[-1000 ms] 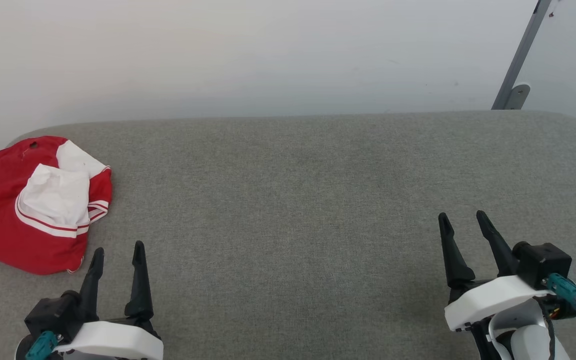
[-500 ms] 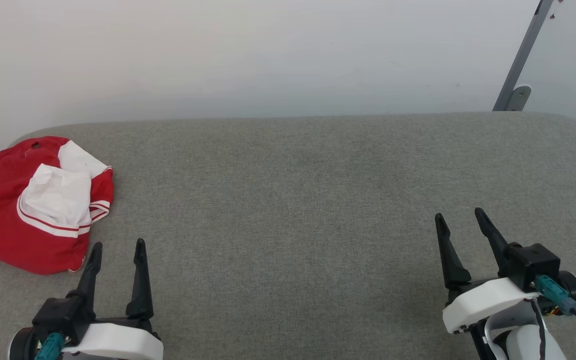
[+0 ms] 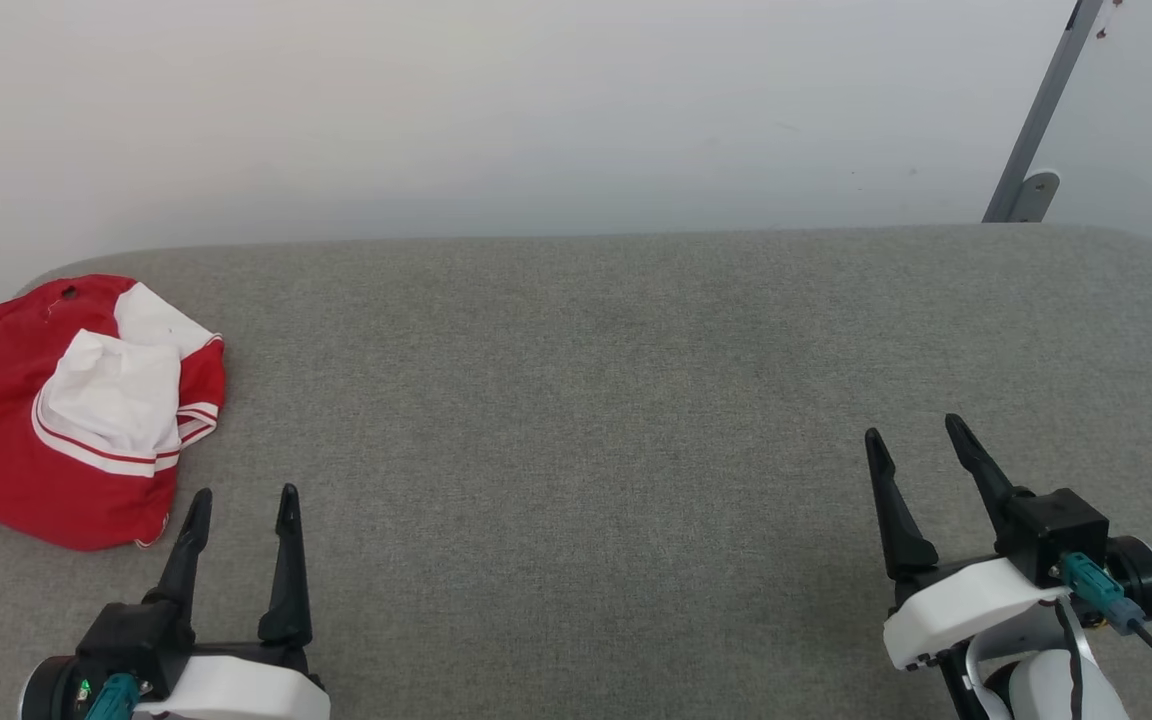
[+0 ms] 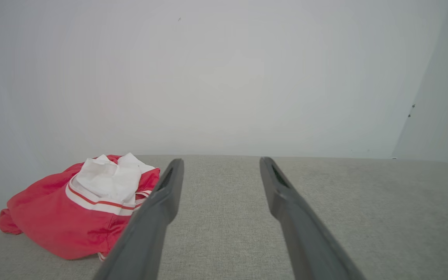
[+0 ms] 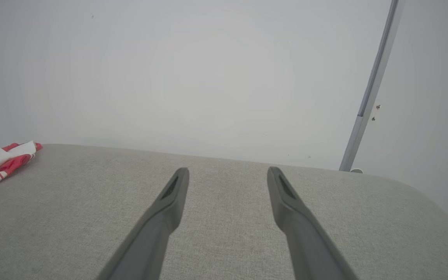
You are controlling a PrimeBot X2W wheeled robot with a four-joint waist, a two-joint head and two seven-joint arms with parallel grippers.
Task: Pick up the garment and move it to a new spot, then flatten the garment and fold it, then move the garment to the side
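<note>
Standing spread wide and empty, left tool (image 3: 244, 493) and right tool (image 3: 913, 428) point across the grey fabric-covered table (image 3: 576, 400); the bright red soft T-shirt with white short sleeves (image 3: 56, 470) lies crumpled at the table's left end, near the left tool.

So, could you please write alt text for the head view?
A crumpled red T-shirt with white sleeves lies at the far left of a grey fabric surface. The left gripper and right gripper are open and empty at the lower corners.
</note>
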